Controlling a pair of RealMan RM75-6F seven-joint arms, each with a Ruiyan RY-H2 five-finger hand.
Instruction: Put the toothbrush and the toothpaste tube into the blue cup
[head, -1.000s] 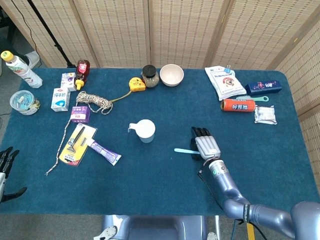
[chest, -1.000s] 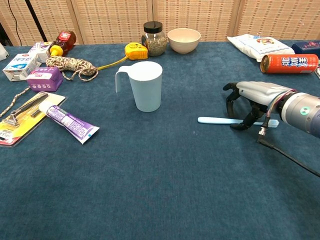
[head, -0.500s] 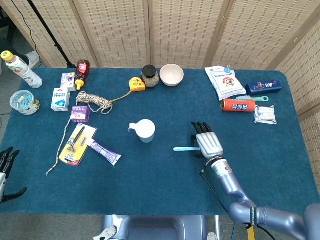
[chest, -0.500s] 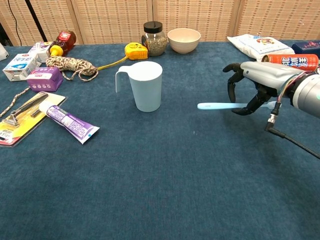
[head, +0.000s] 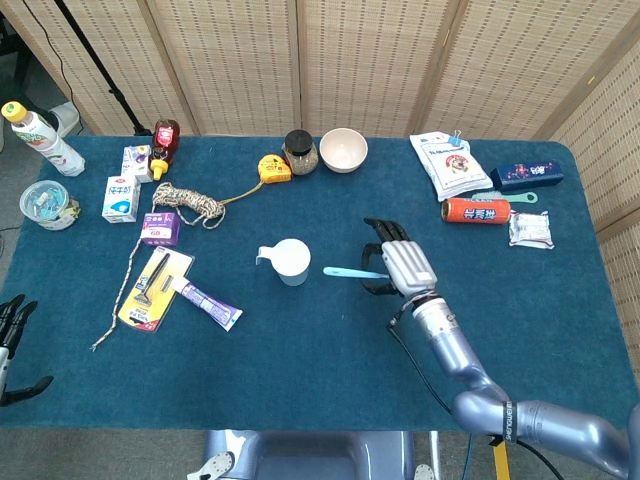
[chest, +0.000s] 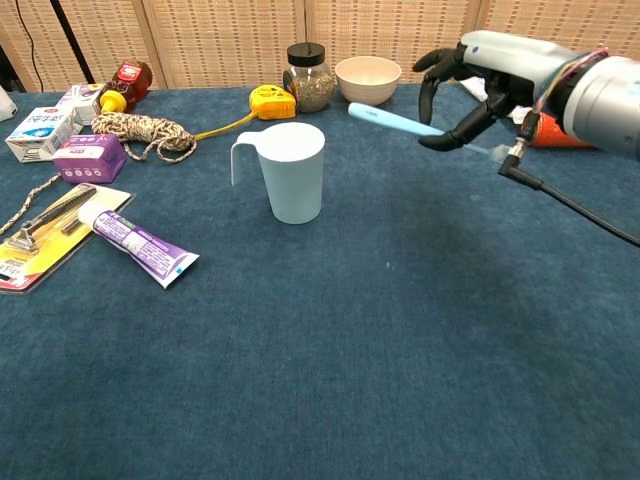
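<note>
My right hand (head: 402, 265) (chest: 478, 82) holds the light blue toothbrush (chest: 392, 121) (head: 350, 272) in the air, right of the cup, its free end pointing left toward the cup. The pale blue cup (chest: 291, 171) (head: 291, 260) stands upright at mid-table with its handle to the left. A purple and white toothpaste tube (chest: 137, 245) (head: 208, 303) lies flat to the cup's left, beside a razor card. My left hand (head: 12, 340) hangs off the table's left edge, fingers apart and holding nothing.
A razor on a yellow card (chest: 35, 245) and a rope coil (chest: 140, 132) lie at the left. A tape measure (chest: 270, 100), a jar (chest: 308, 76) and a bowl (chest: 367, 79) line the far edge. A red can (head: 477, 210) and packets (head: 447, 163) sit at the far right.
My right hand has lifted the toothbrush off the table and carried it up and left toward the cup. The left hand has stayed still.
</note>
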